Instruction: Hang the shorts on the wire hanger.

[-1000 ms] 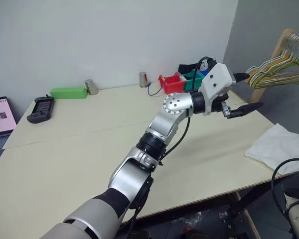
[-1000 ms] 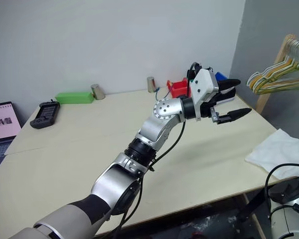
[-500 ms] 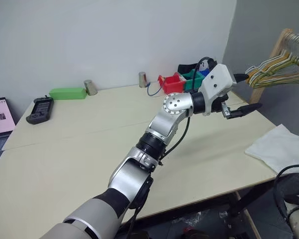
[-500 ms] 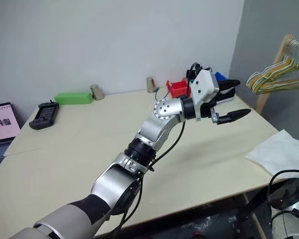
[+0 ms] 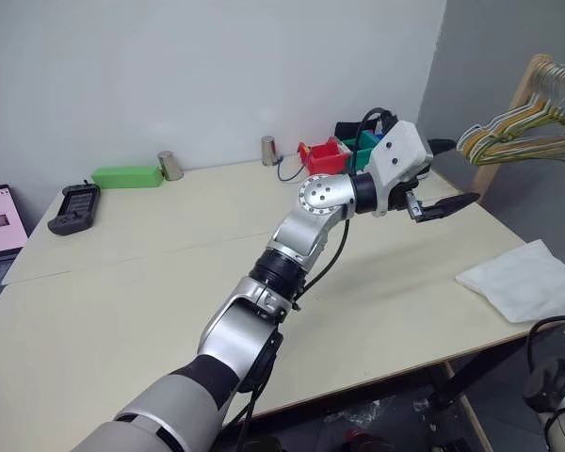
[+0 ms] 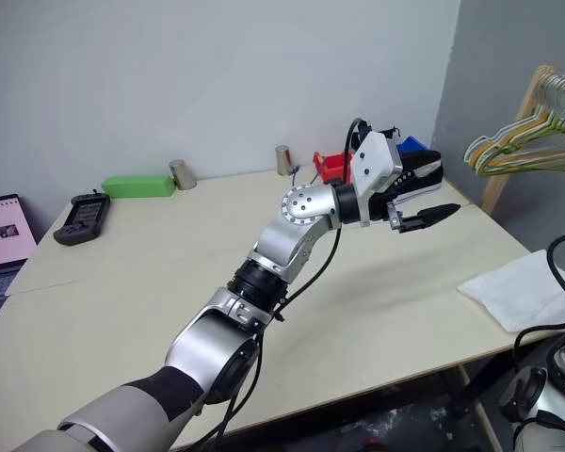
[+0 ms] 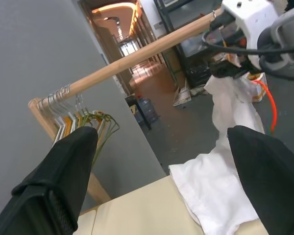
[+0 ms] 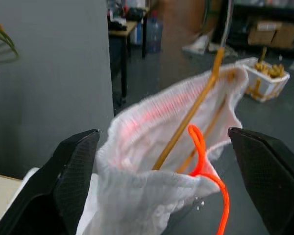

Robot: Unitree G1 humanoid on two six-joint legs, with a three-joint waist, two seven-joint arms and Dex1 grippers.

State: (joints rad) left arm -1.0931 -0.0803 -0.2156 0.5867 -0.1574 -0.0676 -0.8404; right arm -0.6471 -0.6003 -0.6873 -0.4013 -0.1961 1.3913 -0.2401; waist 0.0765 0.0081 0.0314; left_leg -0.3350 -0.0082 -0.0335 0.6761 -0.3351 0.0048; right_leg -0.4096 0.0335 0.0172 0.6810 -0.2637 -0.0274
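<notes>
Left gripper (image 5: 440,175): you see it raised above the far right part of the table, pointing toward the rack of hangers; its two black fingers (image 7: 59,181) stand wide apart with nothing between them.
Right gripper (image 8: 166,191): your right wrist view looks along its black fingers (image 8: 73,171), which are spread wide at either edge; the bunched white cloth lies in the gap between them, and you cannot tell whether either finger touches it.
Shorts (image 5: 523,282): you find most of the white fabric lying crumpled on the right corner of the table, reaching over its edge; in the left wrist view a strip of it (image 7: 230,112) rises from the tabletop up to the right arm's hand.
Waistband (image 8: 171,117): the gathered elastic edge faces the right wrist camera, with a pinkish tint on the cloth.
Wire hanger (image 8: 191,112): a thin yellow-gold wire runs slantwise into the open waistband, a second leg beside it inside the fabric.
Orange drawstring (image 8: 206,161): it loops in front of the cloth, close to the wire.
Hanger rack (image 5: 513,104): a wooden frame beyond the table's right end carries pale green-and-yellow hangers (image 5: 523,137), well apart from the shorts.
Table (image 5: 151,273): pale top; a green box (image 5: 129,176), two metal cups (image 5: 172,165) and red, green and blue bins (image 5: 325,155) stand along the wall side.
</notes>
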